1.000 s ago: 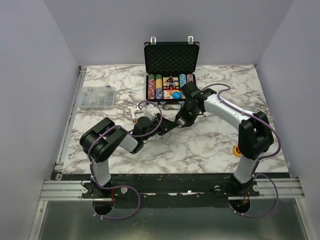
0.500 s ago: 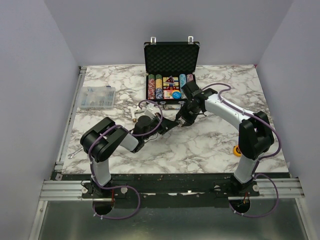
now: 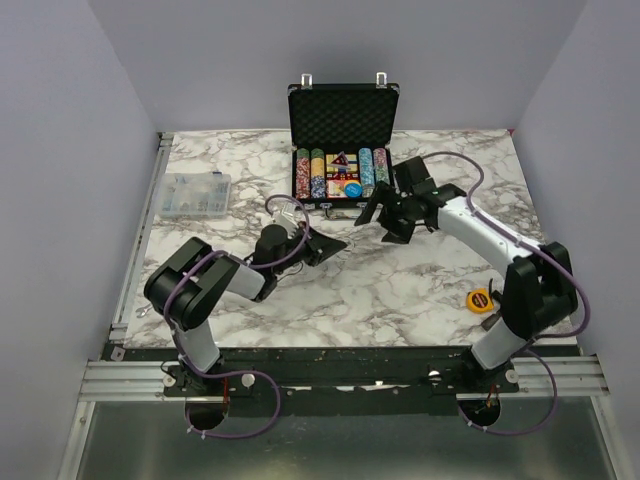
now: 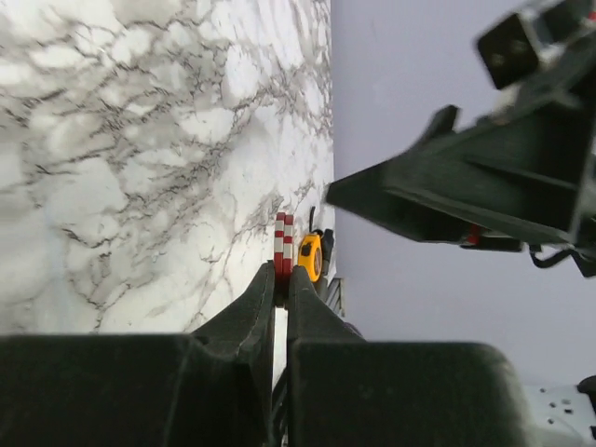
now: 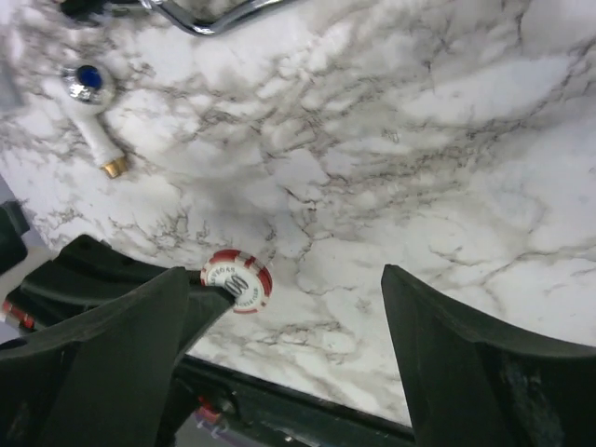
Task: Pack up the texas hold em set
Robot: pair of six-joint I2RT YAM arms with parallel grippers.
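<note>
The black case [image 3: 345, 112] of the texas hold em set stands open at the back of the table, foam-lined lid upright, with multicoloured chip rows [image 3: 340, 176] inside. My left gripper [image 3: 338, 243] is shut on a red-and-white chip [image 4: 282, 240], held edge-on well above the marble. From the right wrist the same chip [image 5: 237, 279] shows face-on at the tip of the left gripper's fingers [image 5: 102, 275]. My right gripper [image 3: 380, 220] hangs open in front of the case. The right gripper [image 5: 289, 312] holds nothing, and the chip sits beside its left finger.
A yellow-and-black tape measure [image 3: 482, 299] lies near the right arm's base, and that tape measure [image 4: 310, 256] also shows beyond the chip. A small white object with a blue cap [image 5: 93, 93] lies on the marble. A clear plastic organiser box [image 3: 196, 194] sits at the left.
My right gripper has opened and drawn back to the right, toward the case. My left gripper has shut on the chip and keeps it. The left arm has shifted slightly left.
</note>
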